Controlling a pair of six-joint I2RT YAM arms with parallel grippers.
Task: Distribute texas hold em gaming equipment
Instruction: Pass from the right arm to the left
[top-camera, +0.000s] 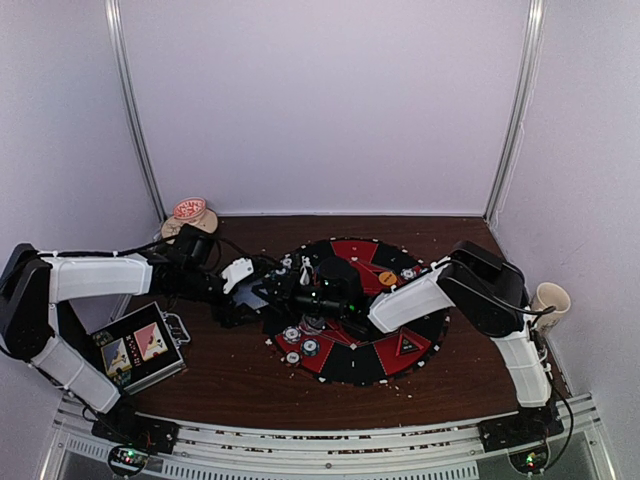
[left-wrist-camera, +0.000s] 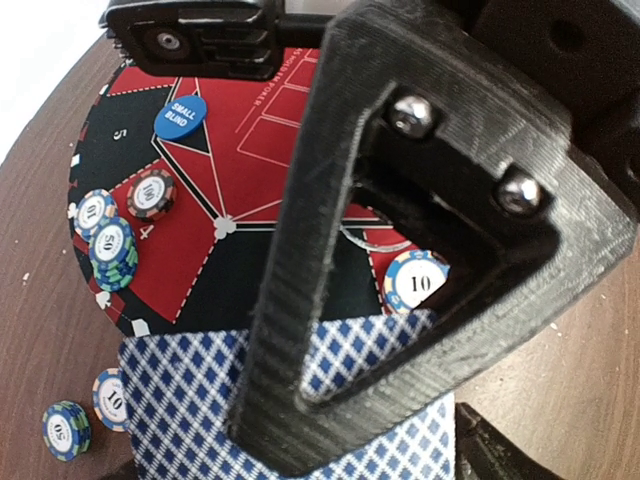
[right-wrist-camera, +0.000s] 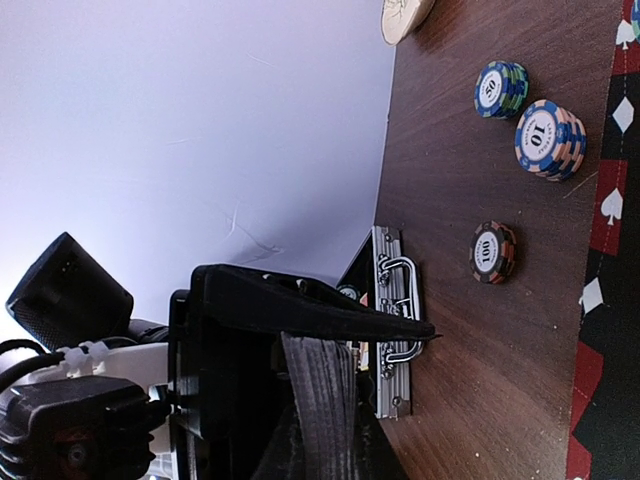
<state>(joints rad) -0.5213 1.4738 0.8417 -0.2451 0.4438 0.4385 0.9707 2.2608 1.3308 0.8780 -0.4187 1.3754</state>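
**Left gripper (top-camera: 253, 303) wide across blue-diamond-backed card deck (left-wrist-camera: 190, 400)**

Deck hangs above the round red-and-black felt mat (left-wrist-camera: 250, 125). Right gripper (right-wrist-camera: 425, 330) pinched narrow at the deck; card in it, cannot tell. Best: peel one card, lift clear before swinging out. All views show the deck; only overhead, the far orange round button (top-camera: 387, 278).

You could read "SMALL BLIND" on the blue button (left-wrist-camera: 180, 117). The mat (left-wrist-camera: 250, 130) bore "5" and "4" on its segments. A blue-edged chip (left-wrist-camera: 417, 283) showed "10", as did the top of the pink-striped stack (right-wrist-camera: 540, 135). The dark chip (right-wrist-camera: 488, 252) read "100". The green-edged stack (right-wrist-camera: 495, 88) possibly said "50".
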